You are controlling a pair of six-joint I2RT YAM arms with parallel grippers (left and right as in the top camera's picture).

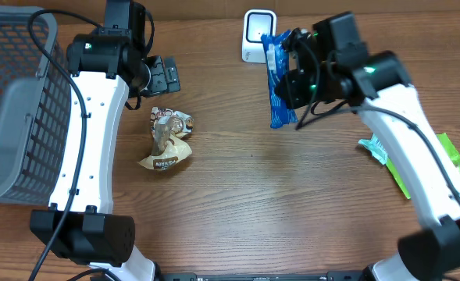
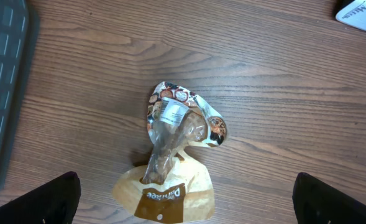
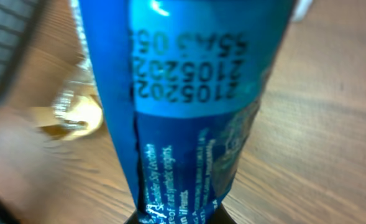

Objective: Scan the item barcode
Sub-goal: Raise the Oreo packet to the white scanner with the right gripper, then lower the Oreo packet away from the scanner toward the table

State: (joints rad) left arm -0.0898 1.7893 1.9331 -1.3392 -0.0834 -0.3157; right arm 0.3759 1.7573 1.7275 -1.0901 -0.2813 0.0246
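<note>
The right hand [image 1: 295, 78] is clamping the blue packet [image 1: 276, 101] beside the scanner [image 1: 255, 35]; its floppy film could be curling the barcode away. The left hand [image 1: 162, 76] is hanging wide open, empty.

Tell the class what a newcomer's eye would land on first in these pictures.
The blue packet, clamped in the right gripper, hangs in front of the white scanner at the back of the table. Left of centre a crumpled tan snack bag lies below the open left gripper, with a grey basket at the far left.
</note>
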